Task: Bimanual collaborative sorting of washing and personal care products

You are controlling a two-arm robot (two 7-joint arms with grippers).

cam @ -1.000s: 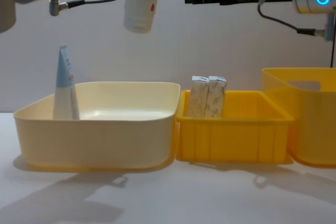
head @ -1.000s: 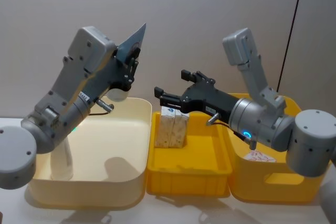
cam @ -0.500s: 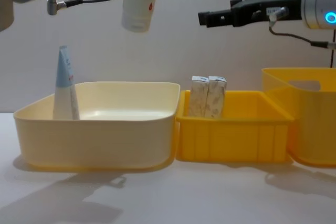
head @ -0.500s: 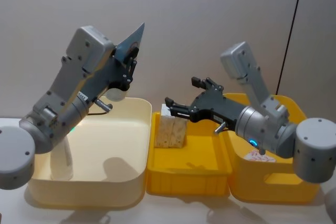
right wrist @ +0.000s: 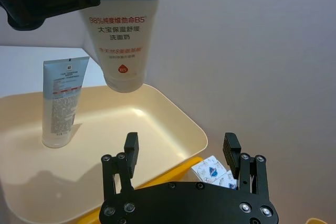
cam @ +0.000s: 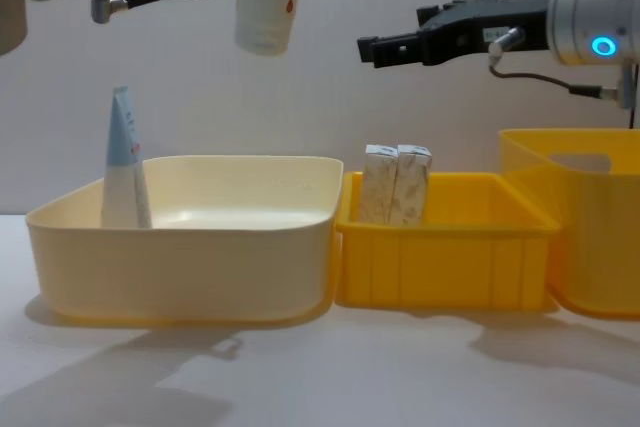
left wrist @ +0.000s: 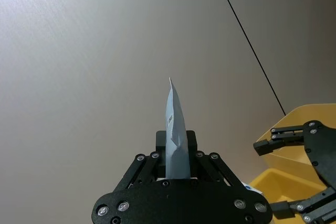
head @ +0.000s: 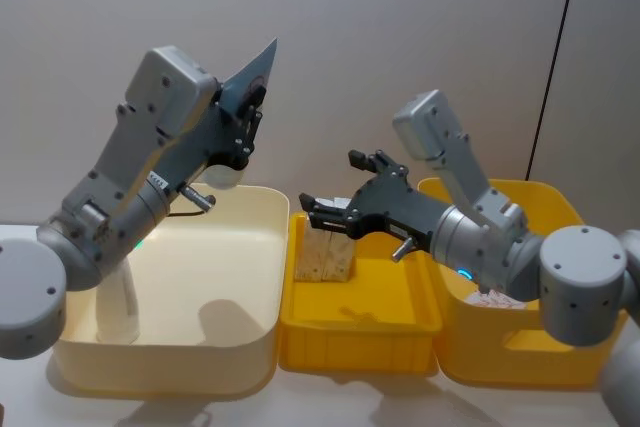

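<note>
My left gripper (head: 243,132) hangs high above the cream bin (head: 230,347), shut on a white squeeze tube (head: 222,177) with a red logo. The tube's cap points down and its pale-blue crimped end points up (left wrist: 175,124). The same tube (cam: 268,2) hangs over the bin in the chest view. A second tube (head: 118,302) stands upright in the bin's left corner (cam: 124,162). Two beige-marbled cartons (head: 328,252) stand side by side in the yellow tray (head: 360,337). My right gripper (head: 332,189) hovers open and empty just above them (cam: 368,47).
A taller yellow bin (head: 520,347) stands right of the tray, with a red-speckled carton (head: 495,297) inside. The three containers sit side by side, touching, on a white table (cam: 400,377). A plain grey wall is behind.
The right gripper dropped lower, drew back to the right, then came back left over the cartons, still open. The left gripper kept the tube nearly still above the cream bin.
</note>
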